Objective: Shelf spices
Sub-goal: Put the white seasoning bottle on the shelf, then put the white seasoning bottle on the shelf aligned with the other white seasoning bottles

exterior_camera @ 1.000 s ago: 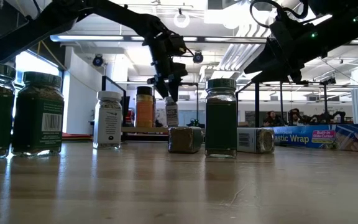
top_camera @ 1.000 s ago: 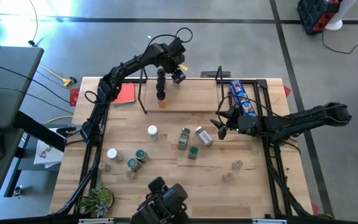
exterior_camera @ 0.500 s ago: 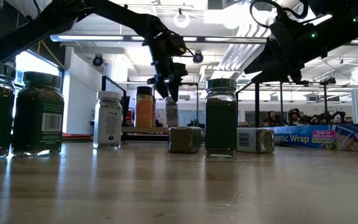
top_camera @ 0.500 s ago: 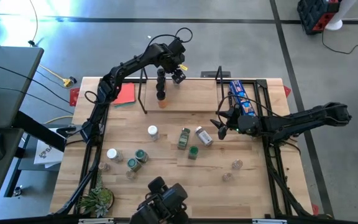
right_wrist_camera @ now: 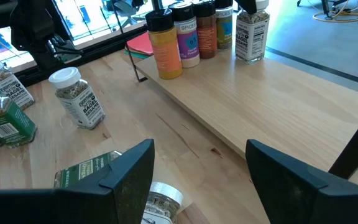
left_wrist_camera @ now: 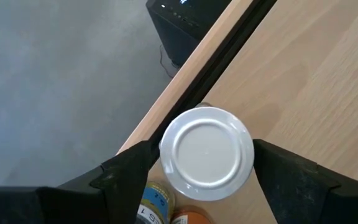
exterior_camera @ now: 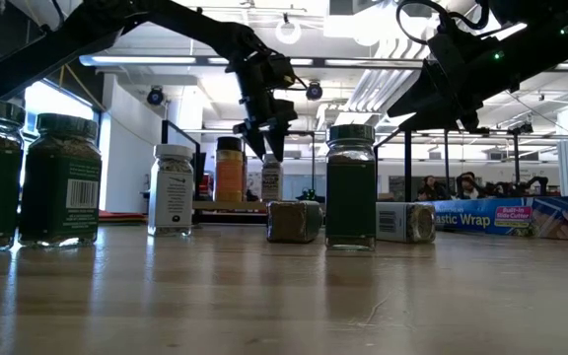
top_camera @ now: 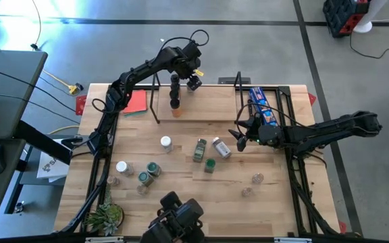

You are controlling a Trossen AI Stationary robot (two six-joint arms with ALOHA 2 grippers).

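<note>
I have the left end effector [top_camera: 188,77] at twelve o'clock over the shelf [top_camera: 208,102], its fingers spread to either side of a white-lidded spice jar [left_wrist_camera: 207,153] that stands upright on the shelf board at the end of a row of jars [right_wrist_camera: 188,34]; from what I see the pads stand just clear of the lid. The right end effector [top_camera: 239,138] hangs at three o'clock above the light butcher-block table [top_camera: 275,202], fingers parted and holding nothing, just beside a clear jar lying on its side [top_camera: 221,147]. More spices sit loose on the table: a green-lidded jar [top_camera: 210,165] near centre, a white-lidded one [top_camera: 165,142] toward nine o'clock, a cluster [top_camera: 137,174] at eight. A blue wrap box [top_camera: 263,106] lies at two o'clock. Beyond the table is grey concrete floor [top_camera: 248,54]; the low view looks into a bright open workshop with ceiling lights [exterior_camera: 294,59].
</note>
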